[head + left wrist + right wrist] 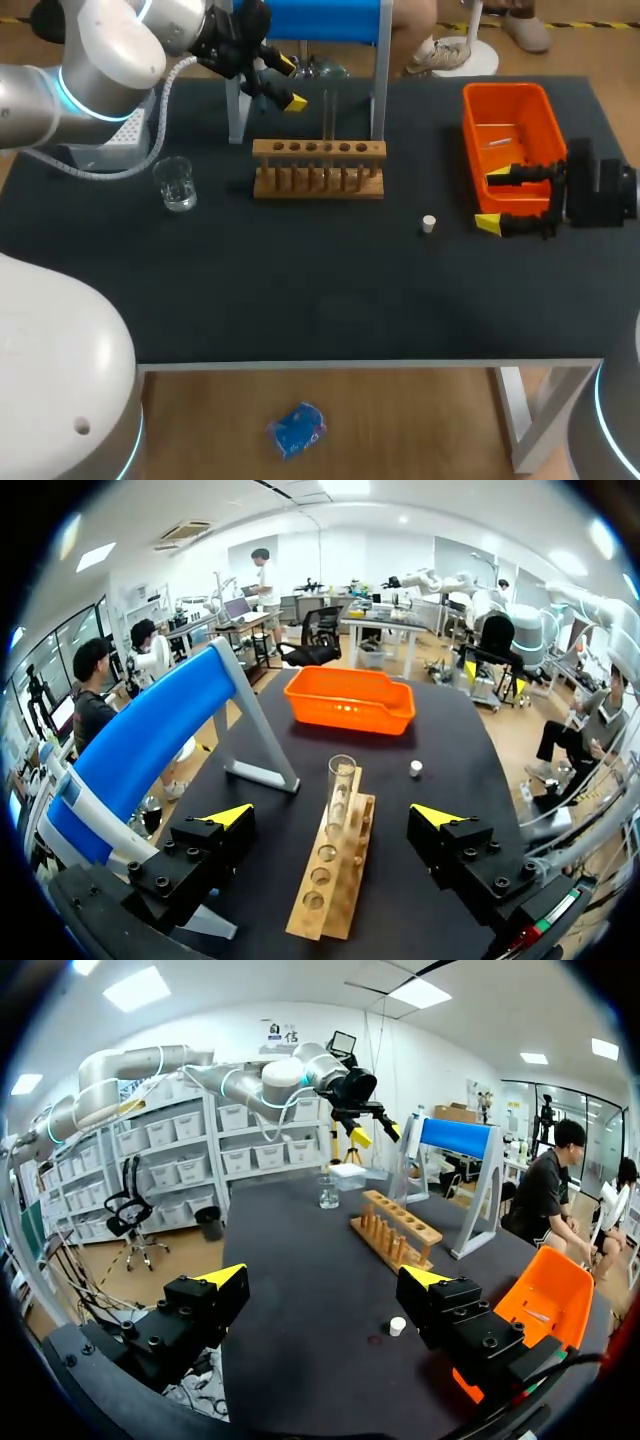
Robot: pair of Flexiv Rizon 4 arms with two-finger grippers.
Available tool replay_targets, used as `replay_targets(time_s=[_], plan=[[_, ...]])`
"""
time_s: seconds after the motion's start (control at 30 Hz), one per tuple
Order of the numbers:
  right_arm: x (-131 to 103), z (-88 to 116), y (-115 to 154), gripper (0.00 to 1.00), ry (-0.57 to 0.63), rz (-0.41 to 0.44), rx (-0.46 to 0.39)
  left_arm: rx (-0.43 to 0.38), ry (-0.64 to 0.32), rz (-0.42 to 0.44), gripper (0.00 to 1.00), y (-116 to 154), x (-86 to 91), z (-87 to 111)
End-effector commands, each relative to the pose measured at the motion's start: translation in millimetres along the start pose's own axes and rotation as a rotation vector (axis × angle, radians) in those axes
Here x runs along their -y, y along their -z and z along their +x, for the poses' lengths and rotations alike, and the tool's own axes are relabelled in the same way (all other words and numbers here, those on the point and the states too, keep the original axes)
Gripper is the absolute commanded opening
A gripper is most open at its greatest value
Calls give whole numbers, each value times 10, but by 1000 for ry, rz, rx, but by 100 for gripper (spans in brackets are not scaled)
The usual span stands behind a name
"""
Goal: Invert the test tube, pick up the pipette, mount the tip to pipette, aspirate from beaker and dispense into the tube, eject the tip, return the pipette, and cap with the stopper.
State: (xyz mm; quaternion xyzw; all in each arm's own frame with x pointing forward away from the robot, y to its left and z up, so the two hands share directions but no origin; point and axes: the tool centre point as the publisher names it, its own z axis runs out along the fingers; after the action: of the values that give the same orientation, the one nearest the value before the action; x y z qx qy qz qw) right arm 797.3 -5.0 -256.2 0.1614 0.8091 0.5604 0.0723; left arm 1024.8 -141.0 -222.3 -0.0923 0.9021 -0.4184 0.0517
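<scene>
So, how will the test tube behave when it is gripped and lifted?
The tube looks like clear, thin glass, so it is probably fragile and slippery under a hard grip. It stands tall in the rack, so a sideways push may tip it or the rack. It looks empty, so it is likely light.

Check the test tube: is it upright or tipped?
Upright. The test tube stands vertically in the wooden rack, open rim on top.

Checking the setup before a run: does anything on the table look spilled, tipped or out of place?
Nothing stands out. The tube stands upright in the rack, the beaker is upright with no spill around it, and the stopper sits alone on the table.
</scene>
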Motion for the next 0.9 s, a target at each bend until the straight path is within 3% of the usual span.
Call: replay_targets(time_s=[0.03,0.33,0.8,0.9], plan=[[3,2,1,100,1,1,0,-1,1,-2,100,6,-1,0],[3,2,1,100,1,1,0,22,1,-6,100,-43,12,-54],[3,2,1,100,1,1,0,-6,3,3,100,-192,24,-25],[144,-9,-46,100,-36,16,17,-6,3,3,100,-192,24,-25]])
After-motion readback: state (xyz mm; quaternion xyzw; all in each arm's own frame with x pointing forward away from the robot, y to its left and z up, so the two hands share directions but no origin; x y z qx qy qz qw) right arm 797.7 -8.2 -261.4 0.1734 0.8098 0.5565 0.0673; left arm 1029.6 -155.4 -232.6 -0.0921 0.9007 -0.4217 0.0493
